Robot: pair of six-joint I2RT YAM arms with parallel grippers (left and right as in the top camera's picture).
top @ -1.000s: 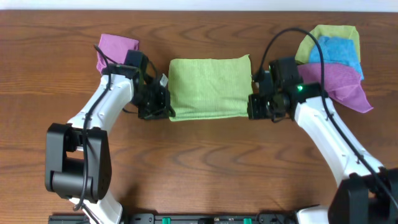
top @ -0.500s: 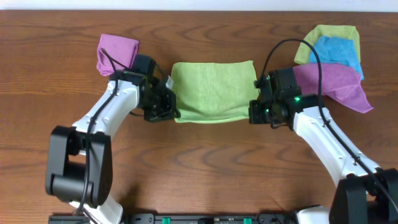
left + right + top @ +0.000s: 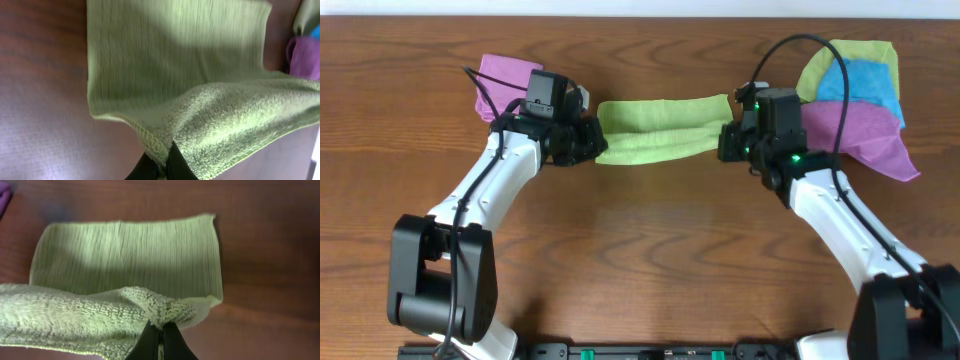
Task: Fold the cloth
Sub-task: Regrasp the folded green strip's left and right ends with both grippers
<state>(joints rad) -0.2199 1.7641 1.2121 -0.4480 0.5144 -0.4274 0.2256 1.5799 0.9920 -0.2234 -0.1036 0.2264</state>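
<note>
Between the arms, pinched tight at both ends by left gripper (image 3: 596, 149) and right gripper (image 3: 725, 143): the cloth (image 3: 665, 140), one edge raised over its flat half. Roughly halfway; laying down, releasing not yet done.

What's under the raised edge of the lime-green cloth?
The cloth's own flat lower layer lies there on the wood table. Left claw and right claw pinch the raised edge. Tabletop beneath that layer is hidden.
</note>
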